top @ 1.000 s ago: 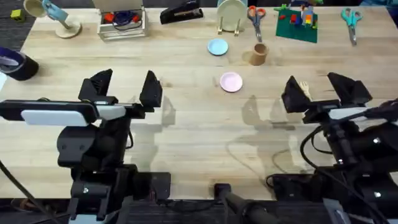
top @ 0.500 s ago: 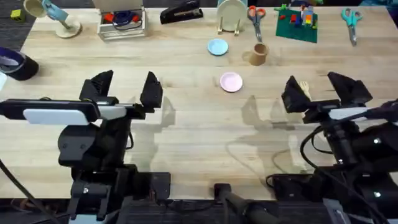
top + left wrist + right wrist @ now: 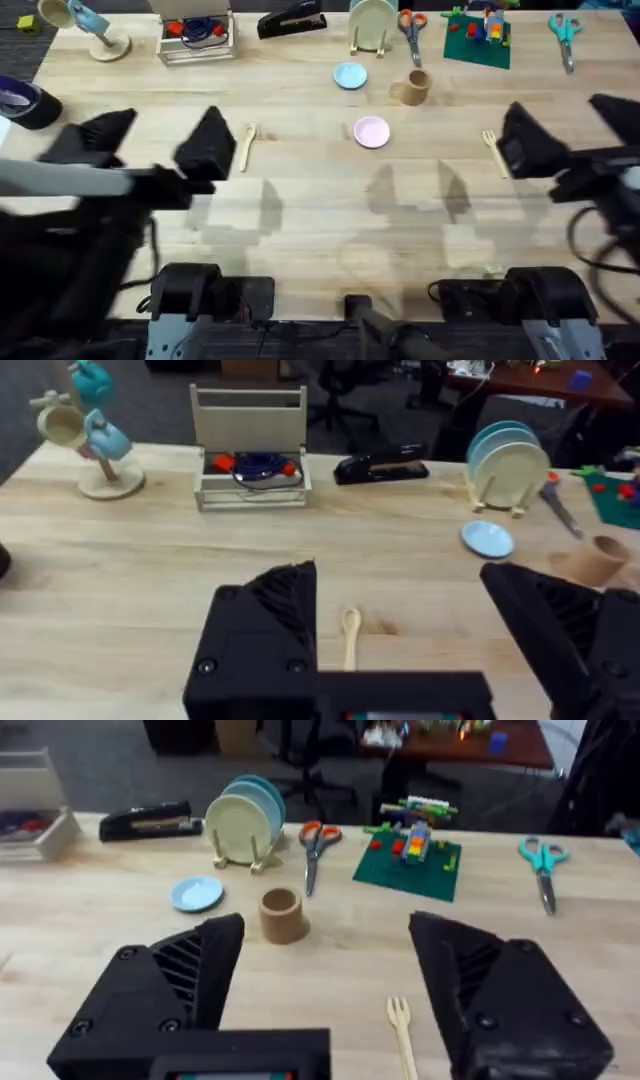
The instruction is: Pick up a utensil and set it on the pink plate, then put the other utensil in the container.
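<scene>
Spoon point(image 3: 247, 147) light, thin, stiff wood | grab its middle | both pincers wide open, holding nothing | fork point(image 3: 493, 151) waits

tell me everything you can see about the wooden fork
The wooden fork is small, slim and pale, like light unfinished wood, with short tines and a flat, narrow handle. It lies flat on the bare table, tines pointing toward the far side, handle toward the robot. It sits right of the pink plate, just beside the open right gripper, whose fingers frame it in the wrist view. Nothing touches it but the tabletop.
</scene>
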You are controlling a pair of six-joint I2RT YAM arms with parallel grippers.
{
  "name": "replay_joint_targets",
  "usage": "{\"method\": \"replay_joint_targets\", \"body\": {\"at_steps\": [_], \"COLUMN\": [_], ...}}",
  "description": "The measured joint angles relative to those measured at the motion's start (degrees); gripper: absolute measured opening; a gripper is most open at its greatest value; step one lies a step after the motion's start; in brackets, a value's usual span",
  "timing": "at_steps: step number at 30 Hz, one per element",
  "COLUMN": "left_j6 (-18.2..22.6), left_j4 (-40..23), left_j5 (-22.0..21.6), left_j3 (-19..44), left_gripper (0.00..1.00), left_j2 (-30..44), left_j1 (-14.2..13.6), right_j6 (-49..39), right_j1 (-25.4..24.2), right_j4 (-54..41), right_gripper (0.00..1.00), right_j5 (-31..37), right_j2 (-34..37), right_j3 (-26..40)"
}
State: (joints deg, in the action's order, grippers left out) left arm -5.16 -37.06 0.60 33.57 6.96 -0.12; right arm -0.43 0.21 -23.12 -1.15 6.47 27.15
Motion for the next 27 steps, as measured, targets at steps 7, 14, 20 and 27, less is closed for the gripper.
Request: {"method": "replay_joint_targets", "body": {"at_steps": [7,14,20,27], "left_j6": [-2.16,-1.07,-0.78,1.44], "left_j4": [-19.07,-36.02,-46.05,-52.63], "left_j5": [0.0,0.0,0.0,0.04], "left_j3": [22.41,39.67,50.89,57.17], "left_gripper": [0.994,0.993,0.993,0.993], "left_j2": [13.05,27.74,41.44,54.5], "left_j1": [0.0,0.0,0.0,0.0], "right_j6": [-0.02,-1.32,-1.74,-1.76], "right_j1": [0.0,0.0,0.0,0.0], "right_j4": [-17.89,-31.64,-41.56,-51.01], "right_gripper": [0.994,0.995,0.995,0.993], "right_j5": [-0.12,-0.12,-0.13,-0.15], "right_j2": [12.22,24.39,34.12,44.11], "right_j3": [20.64,36.35,46.75,53.3]}}
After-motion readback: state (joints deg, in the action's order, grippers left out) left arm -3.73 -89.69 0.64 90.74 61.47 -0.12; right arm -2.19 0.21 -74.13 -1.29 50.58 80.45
